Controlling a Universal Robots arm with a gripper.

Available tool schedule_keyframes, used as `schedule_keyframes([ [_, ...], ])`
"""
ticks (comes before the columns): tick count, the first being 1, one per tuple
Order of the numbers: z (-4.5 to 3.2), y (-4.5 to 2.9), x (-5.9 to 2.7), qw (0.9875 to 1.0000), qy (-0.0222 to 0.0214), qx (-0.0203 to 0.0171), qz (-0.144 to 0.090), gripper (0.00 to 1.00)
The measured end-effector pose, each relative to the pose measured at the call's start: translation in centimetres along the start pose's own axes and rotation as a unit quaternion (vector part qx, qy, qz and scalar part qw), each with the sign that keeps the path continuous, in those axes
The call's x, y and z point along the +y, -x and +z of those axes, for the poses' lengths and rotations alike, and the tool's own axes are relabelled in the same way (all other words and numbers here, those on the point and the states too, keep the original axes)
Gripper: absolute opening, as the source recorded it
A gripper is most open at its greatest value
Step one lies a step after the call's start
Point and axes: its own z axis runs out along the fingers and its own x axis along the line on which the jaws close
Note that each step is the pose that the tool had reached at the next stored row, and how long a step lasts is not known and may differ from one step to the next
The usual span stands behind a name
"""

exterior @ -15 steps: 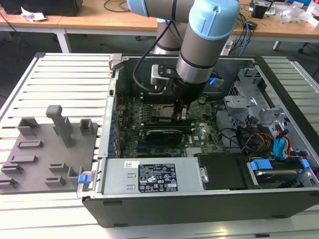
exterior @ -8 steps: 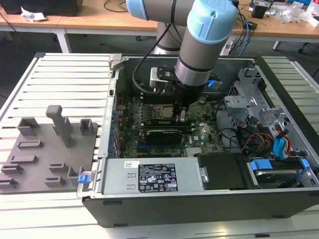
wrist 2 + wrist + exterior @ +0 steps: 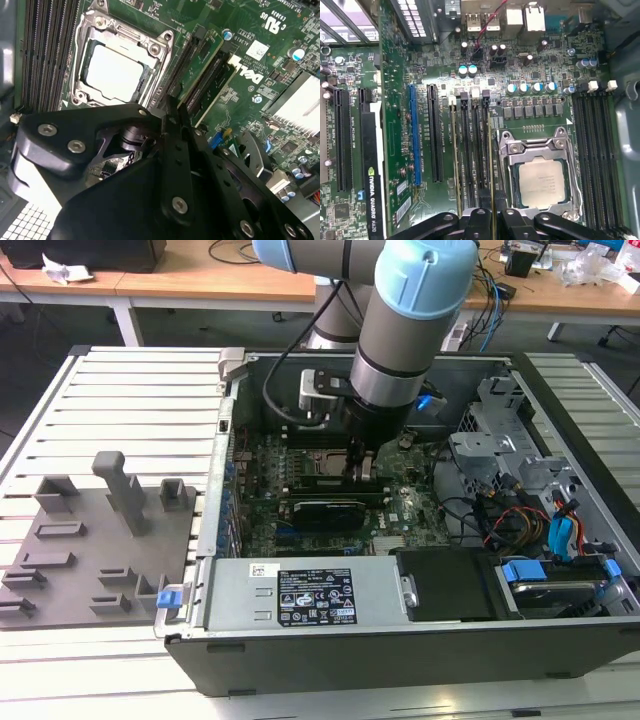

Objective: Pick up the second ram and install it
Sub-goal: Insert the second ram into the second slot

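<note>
Gripper (image 3: 362, 468) low inside the open computer case (image 3: 560, 640), fingers (image 3: 479, 220) pinching the second ram (image 3: 492, 165) edge-on, stick standing upright over the memory slots (image 3: 470, 155) just beside the CPU socket (image 3: 540, 177), graphics card (image 3: 325, 510) near.

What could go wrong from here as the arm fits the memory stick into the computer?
1. The pincer sits right beside the open processor socket; a sideways slip might strike the bare chip.
2. If the green memory stick is not square to the black slots, pressing down could bend it.
3. Loose cables lie near the arm inside the case and might snag.
</note>
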Motion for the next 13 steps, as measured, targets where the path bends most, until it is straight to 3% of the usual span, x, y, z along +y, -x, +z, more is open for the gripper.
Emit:
schedule_keyframes([
  [6, -0.07, -0.01, 1.2, 1.0, -0.0018, -0.0001, 0.0, 0.14],
  [13, -0.03, -0.49, 1.34, 1.0, -0.0018, 0.0, 0.0, 0.14],
])
